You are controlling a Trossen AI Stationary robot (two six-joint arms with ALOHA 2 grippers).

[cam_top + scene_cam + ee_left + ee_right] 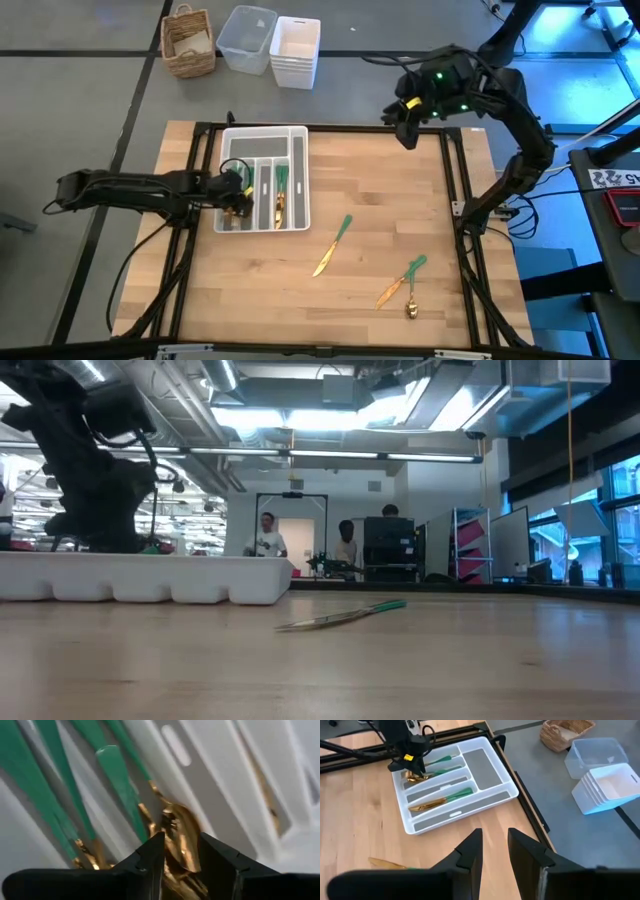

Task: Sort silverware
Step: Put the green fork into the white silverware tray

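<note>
Left pincer (237, 196): parted over spoons (415, 776) in the tray (296, 222), at 9 o'clock on the desk (380, 220). Right pincer (408, 128): parted, empty, at 1 o'clock. Loose silverware (333, 245) lies toward 5 o'clock.

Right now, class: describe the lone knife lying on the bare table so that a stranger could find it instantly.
Start at the white tray on the wooden table. Just off its near right corner lies the knife, alone on bare wood with its green handle pointing away. Unlike the crossed pair farther right, it touches nothing.
</note>
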